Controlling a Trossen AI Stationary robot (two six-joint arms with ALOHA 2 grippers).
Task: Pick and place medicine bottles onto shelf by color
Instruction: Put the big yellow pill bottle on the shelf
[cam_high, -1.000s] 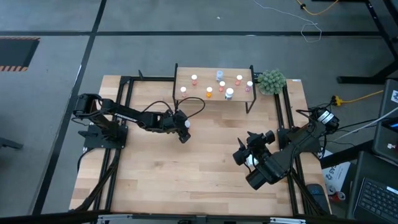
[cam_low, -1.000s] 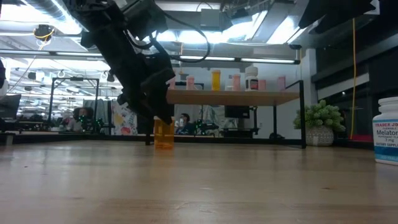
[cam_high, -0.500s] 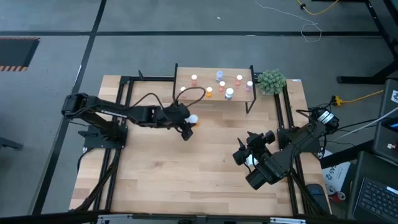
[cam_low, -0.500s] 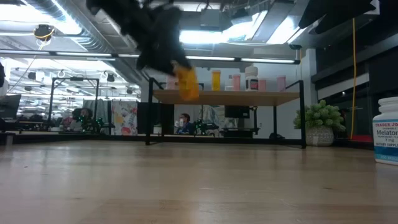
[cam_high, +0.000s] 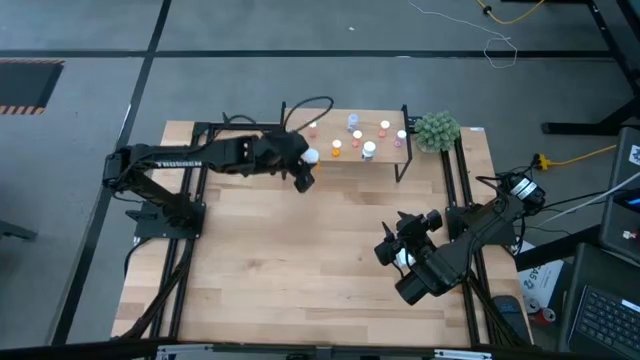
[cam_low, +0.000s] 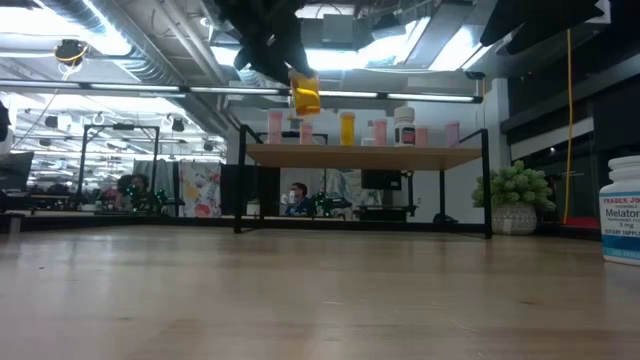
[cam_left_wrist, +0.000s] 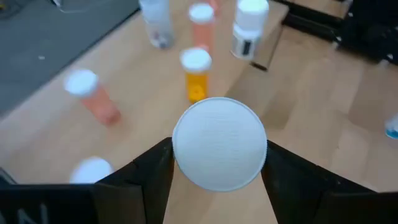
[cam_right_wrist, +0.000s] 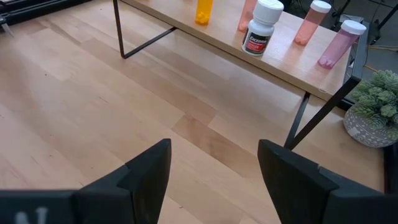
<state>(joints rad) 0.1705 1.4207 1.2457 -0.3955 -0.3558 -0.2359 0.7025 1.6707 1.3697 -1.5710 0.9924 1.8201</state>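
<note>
One orange bottle (cam_low: 305, 94) is hanging above the shelf's (cam_high: 390, 152) front edge, pinched in the left gripper (cam_high: 305, 170); the right gripper (cam_high: 392, 252) is waiting over the table (cam_high: 300, 270), fingers spread apart.

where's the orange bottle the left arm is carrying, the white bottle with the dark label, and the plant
orange bottle (cam_low: 306, 96), low view, on its orange body under the left claw
white bottle with the dark label (cam_right_wrist: 259, 34), right wrist view, on its label
plant (cam_high: 437, 130), high view, on its green top

Left end effector (cam_high: 303, 166) raised, fingers clamped, right end effector (cam_high: 392, 250) parted, raised too
</note>
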